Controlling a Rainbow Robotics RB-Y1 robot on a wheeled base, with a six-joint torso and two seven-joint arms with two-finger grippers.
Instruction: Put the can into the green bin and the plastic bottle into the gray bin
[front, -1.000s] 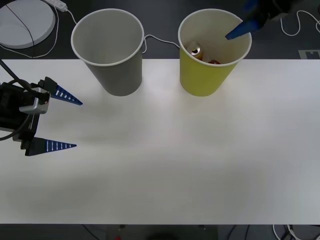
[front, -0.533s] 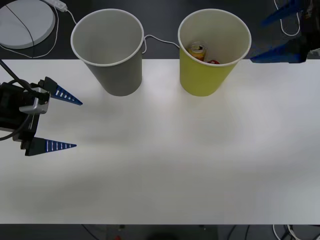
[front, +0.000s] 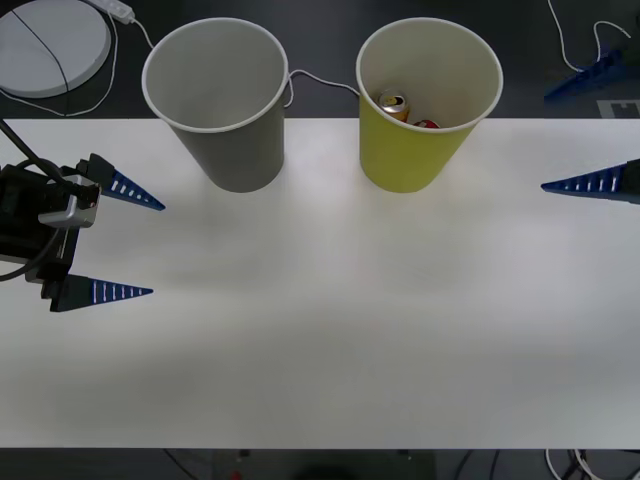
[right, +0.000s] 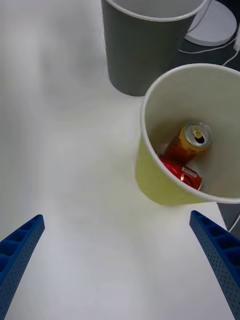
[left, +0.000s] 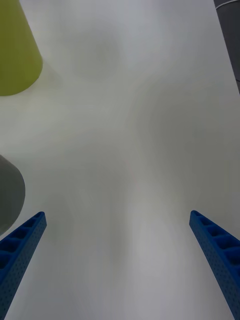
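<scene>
The can lies tilted inside the green bin, gold top up, beside a small red object. The right wrist view shows the can and the red object at the bottom of the green bin. To the left of it, the gray bin stands upright. My right gripper is open at the table's right edge, apart from the green bin. My left gripper is open and holds nothing at the left edge. The plastic bottle is out of view.
A white round disc and white cables lie on the dark surface beyond the white table. The left wrist view shows the side of the green bin and the gray bin.
My right gripper has pulled away from above the green bin, moving right and nearer to the robot, fingers open. The can stays in the green bin. The left arm has not moved.
</scene>
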